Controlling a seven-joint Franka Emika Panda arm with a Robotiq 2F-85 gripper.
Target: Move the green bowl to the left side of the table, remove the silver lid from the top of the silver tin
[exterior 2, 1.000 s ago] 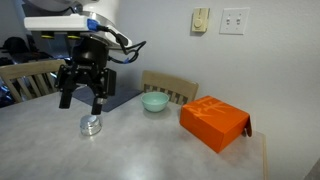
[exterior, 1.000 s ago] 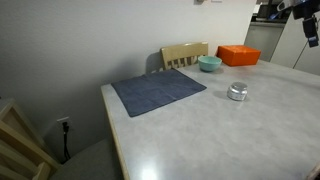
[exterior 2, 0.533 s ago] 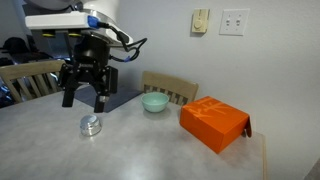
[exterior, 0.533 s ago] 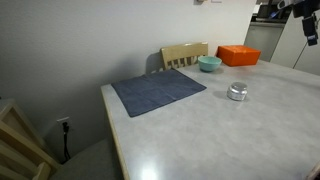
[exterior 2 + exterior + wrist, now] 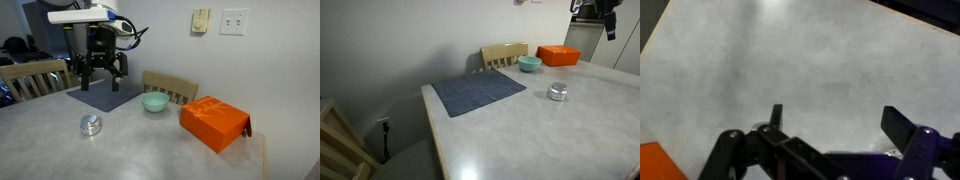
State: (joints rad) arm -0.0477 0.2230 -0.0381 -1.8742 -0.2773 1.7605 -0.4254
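The black gripper (image 5: 100, 76) hangs high over the light grey counter (image 5: 520, 130), fingers (image 5: 902, 124) spread wide with nothing between them. The small round pale teal-green bowl (image 5: 154, 102) sits by the counter's far edge, just in front of the wooden chair back (image 5: 170, 86), between the dark blue-grey cloth mat (image 5: 477, 90) and the orange box (image 5: 213, 122). From the fingers it's well below and off toward the box side, so I'd guess a sideways shift plus a long drop before any grab. It's round, so there's no long axis to line up with. The squat shiny silver tin (image 5: 91, 124) stands alone nearer mid-counter, with its flat silver lid (image 5: 557, 88) still on. The wrist view shows mostly bare counter, no bowl.
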